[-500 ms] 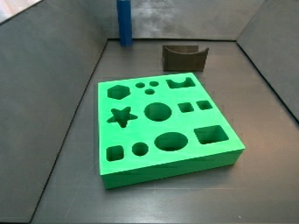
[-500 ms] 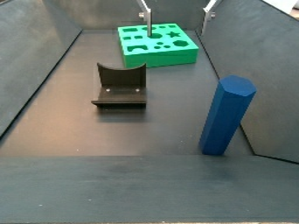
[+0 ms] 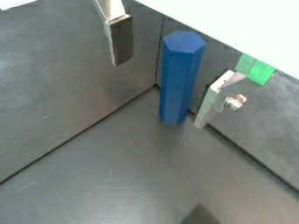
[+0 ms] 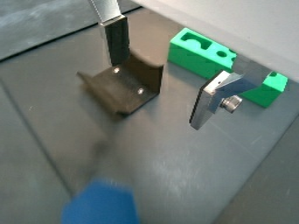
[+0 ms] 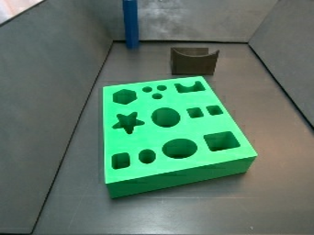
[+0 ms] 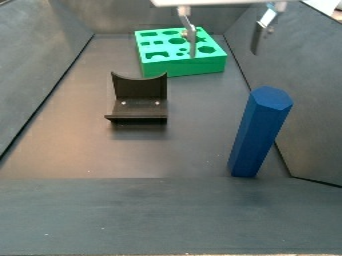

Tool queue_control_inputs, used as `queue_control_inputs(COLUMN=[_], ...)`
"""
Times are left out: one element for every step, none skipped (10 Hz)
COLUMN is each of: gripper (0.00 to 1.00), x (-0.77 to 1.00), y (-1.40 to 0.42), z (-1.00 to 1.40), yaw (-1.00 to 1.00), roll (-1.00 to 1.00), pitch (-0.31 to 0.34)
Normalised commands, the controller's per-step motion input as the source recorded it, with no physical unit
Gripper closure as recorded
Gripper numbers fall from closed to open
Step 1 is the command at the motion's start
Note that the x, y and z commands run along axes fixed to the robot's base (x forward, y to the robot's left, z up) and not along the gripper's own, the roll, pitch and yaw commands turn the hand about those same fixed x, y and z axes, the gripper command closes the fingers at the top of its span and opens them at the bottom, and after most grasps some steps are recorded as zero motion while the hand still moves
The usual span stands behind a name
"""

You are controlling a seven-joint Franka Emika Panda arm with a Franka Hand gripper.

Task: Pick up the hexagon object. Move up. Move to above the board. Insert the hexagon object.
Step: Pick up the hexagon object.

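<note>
The hexagon object [image 6: 258,132] is a tall blue bar standing upright on the dark floor near a corner; it also shows in a side view [image 5: 131,23]. The board [image 5: 233,167] is a green slab with cutout holes, lying flat; it also shows in a side view [image 6: 214,66]. My gripper [image 6: 227,26] hangs open and empty high above the floor, between the board and the bar, touching nothing. In a wrist view the bar [image 3: 177,79] shows between the spread fingers [image 3: 118,39], below the gripper [image 3: 162,92]. In a wrist view the gripper [image 4: 158,92] shows open, the bar a blue blur [image 4: 100,206].
The fixture [image 6: 136,98], a dark bracket on a base plate, stands on the floor between board and bar; it also shows in a side view [image 5: 194,59] and a wrist view [image 4: 122,83]. Grey walls [image 5: 61,83] enclose the floor on all sides.
The gripper has moved away from above the board toward the blue bar and come a little lower. The bar, board and fixture have not moved.
</note>
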Motion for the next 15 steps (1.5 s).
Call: queue_control_inputs(gripper=[0.0,0.0,0.0,0.0,0.0,0.0,0.0,0.0,0.0,0.0,0.0,0.0,0.0,0.0,0.0], x=[-0.22,-0.3,-0.37,-0.48,-0.45,-0.29,-0.15,-0.08,-0.07,0.0,0.0,0.0,0.0,-0.1,0.0], y=[0.46,0.47,0.49,0.47,0.44,0.36,0.32,0.34,0.35,0.27,0.23,0.12,0.12,0.01,0.0], z=[-0.16,-0.21,-0.23,-0.27,-0.27,-0.27,-0.24,-0.21,-0.18,-0.1,-0.14,-0.17,-0.15,0.0,0.0], yaw=[0.14,0.16,0.2,0.19,0.15,0.07,0.0,0.0,-0.06,-0.12,-0.3,-0.52,-0.54,-0.15,0.0], roll=[-0.15,-0.12,-0.09,-0.06,-0.08,-0.1,-0.13,-0.14,-0.15,-0.13,-0.1,-0.01,0.0,0.0,0.0], pitch=[-0.069,-0.076,-0.086,-0.099,-0.114,-0.104,-0.1,-0.093,-0.083,-0.053,-0.054,-0.039,-0.019,-0.026,0.0])
